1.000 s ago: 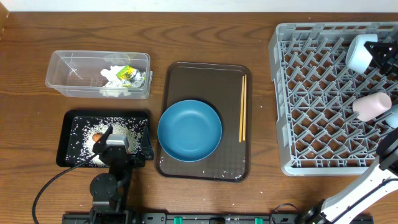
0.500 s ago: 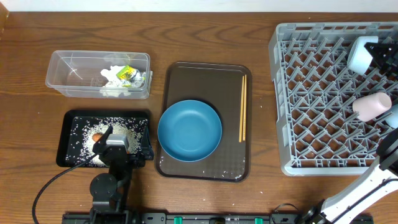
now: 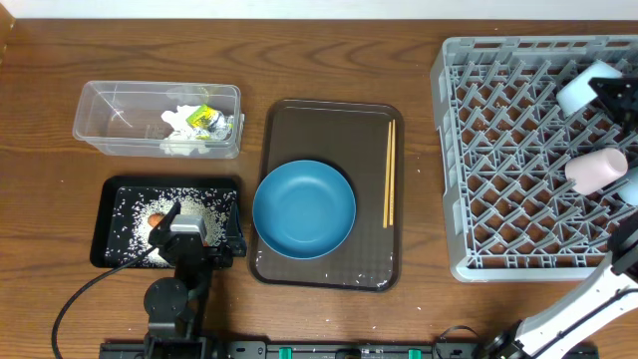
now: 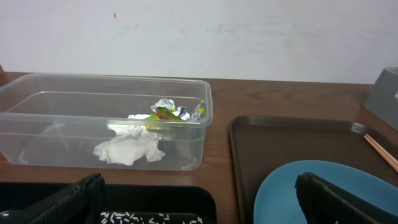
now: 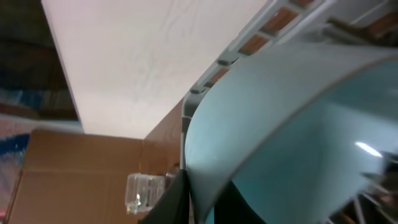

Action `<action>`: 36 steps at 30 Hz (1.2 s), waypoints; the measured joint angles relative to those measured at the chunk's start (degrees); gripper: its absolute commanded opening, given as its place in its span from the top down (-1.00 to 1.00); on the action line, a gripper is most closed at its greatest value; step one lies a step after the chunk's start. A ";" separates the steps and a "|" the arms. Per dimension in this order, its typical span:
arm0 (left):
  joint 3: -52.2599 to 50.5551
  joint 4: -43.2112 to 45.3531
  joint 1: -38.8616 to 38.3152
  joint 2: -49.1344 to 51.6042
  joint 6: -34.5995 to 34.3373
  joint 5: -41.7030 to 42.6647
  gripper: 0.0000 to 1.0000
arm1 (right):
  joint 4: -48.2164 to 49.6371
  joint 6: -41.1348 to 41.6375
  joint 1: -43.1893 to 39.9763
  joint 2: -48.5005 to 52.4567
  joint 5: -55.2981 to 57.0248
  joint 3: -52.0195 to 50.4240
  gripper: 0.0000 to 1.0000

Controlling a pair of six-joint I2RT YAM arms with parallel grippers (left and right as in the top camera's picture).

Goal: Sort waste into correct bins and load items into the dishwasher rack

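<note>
**A:** Where does the round light-blue vessel [image 3: 581,90] sit?

**B:** At the far right corner of the large square grey plastic dishwasher rack [image 3: 498,150], tilted on the upright pegs close to the rack's outer wall. Whether it is the cup or the small bowl I can't tell.

**A:** And the right gripper [image 3: 604,93]?

**B:** Its dark fingers straddle the vessel's rim in the wrist view, close together. I can't tell whether they pinch the wall or have just let go.

**A:** So what could go wrong?

**B:** I'd say the lean. If the vessel isn't settled between pegs when the fingers part, it may roll, either over the rack's wall or nearer along the right side into the small pinkish-white cup [image 3: 596,170] lying there. A finger catching the rim as it pulls away could also drag the vessel out.

**A:** Anything else at stake?

**B:** The large round blue dish [image 3: 304,209] and the thin wooden chopsticks [image 3: 389,175] wait on the dark brown serving tray [image 3: 329,125] left of the rack. A badly lying vessel could crowd the slots they need.

**A:** The left gripper [image 3: 185,225]?

**B:** Spread wide, holding nothing, well left of the rack over the shallow black rectangular tray [image 3: 98,224].
</note>
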 measured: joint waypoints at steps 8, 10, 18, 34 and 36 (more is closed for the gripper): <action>0.00 0.00 0.00 0.02 0.00 0.00 -0.99 | -7.15 2.23 -4.13 -5.92 8.94 -0.24 -0.14; 0.00 0.00 0.00 0.00 0.00 0.00 -0.99 | -9.64 2.38 -4.55 -9.16 13.05 -0.26 -0.31; 0.00 0.00 0.00 0.00 0.00 -0.02 -0.99 | -15.47 2.71 -3.85 -25.55 30.80 -0.24 -0.76; 0.00 0.00 0.00 0.00 0.00 0.00 -0.99 | -24.50 0.52 36.92 -36.11 41.38 -0.94 -0.66; 0.00 0.00 0.00 0.00 0.00 0.00 -0.99 | -24.74 -0.24 44.26 -34.75 43.21 -1.53 -0.64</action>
